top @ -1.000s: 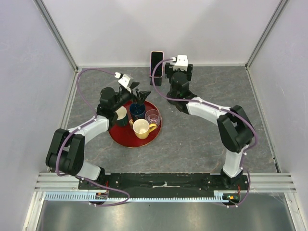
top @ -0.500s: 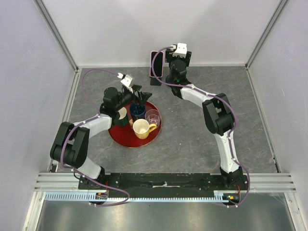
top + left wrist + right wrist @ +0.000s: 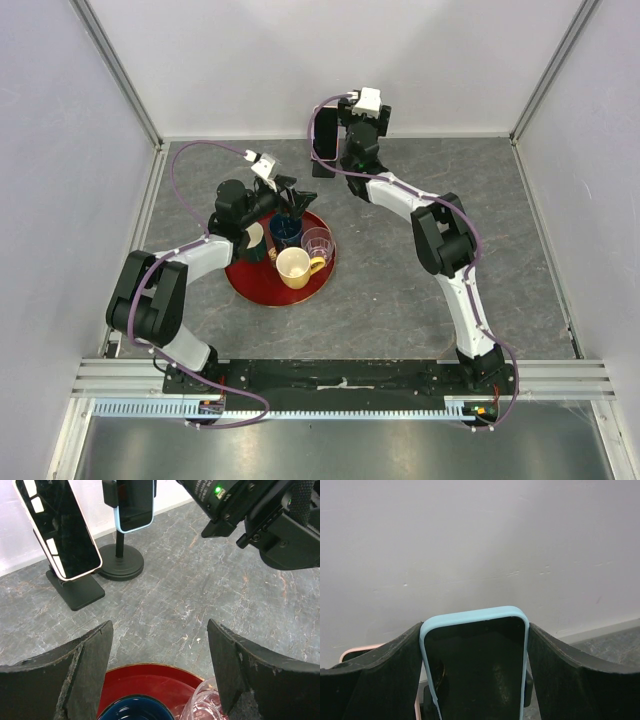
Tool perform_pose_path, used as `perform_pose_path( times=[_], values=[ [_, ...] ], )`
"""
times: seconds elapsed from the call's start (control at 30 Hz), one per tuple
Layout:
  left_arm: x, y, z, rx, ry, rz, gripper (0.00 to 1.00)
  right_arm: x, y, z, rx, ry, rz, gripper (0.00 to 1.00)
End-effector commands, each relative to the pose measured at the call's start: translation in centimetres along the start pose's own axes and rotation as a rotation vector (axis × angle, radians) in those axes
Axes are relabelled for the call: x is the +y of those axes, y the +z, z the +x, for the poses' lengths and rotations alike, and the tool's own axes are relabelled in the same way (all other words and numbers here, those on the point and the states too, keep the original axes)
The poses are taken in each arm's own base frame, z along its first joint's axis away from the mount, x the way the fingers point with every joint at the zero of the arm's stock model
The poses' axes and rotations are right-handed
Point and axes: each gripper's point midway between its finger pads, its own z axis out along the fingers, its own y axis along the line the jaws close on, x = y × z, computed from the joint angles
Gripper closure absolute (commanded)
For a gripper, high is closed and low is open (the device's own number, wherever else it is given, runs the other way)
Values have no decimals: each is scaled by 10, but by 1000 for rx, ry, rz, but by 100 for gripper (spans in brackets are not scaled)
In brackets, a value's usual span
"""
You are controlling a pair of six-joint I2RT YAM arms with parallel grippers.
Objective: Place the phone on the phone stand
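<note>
A phone in a light-blue case (image 3: 475,670) stands upright between the fingers of my right gripper (image 3: 475,625), which is shut on its sides close to the back wall. In the left wrist view this phone (image 3: 134,502) is right above the pole of a black round-base stand (image 3: 120,565), with black parts at both its edges. I cannot tell whether it rests in the stand. In the top view my right gripper (image 3: 350,130) covers it. My left gripper (image 3: 159,625) is open and empty above the red tray (image 3: 150,675).
A pink-cased phone (image 3: 57,527) leans on a second black stand (image 3: 75,590) just left of the round one; it also shows in the top view (image 3: 323,132). The tray (image 3: 250,285) holds a blue cup (image 3: 285,230), a clear glass (image 3: 317,242) and a yellow mug (image 3: 293,267).
My right arm has stretched farther toward the back wall, carrying its gripper back and to the left beside the pink phone. The left arm has hardly moved.
</note>
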Motion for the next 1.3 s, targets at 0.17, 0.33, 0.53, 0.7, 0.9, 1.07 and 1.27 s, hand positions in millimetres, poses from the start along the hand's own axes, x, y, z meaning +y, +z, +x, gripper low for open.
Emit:
perform_pose_path(
  times=[0.17, 0.33, 0.53, 0.7, 0.9, 1.07, 1.27],
  values=[
    [1, 3, -21, -66, 16, 7, 19, 22, -8, -55, -133, 74, 56, 100],
    [0, 4, -22, -67, 15, 12, 19, 23, -10, -53, -130, 51, 20, 100],
    [0, 5, -20, -64, 6, 16, 19, 14, -10, -50, -134, 33, -1, 92],
    [-2, 4, -21, -64, 10, 24, 19, 9, -8, -52, -125, 54, -8, 60],
    [-1, 5, -20, -61, 8, 22, 19, 11, -7, -59, -106, 76, -30, 27],
    [-2, 5, -19, -58, 7, 28, 18, 11, -4, -69, -67, 104, -17, 2],
    [-2, 5, -19, -57, 7, 29, 18, 10, -8, -93, -50, 140, -16, 2]
  ],
)
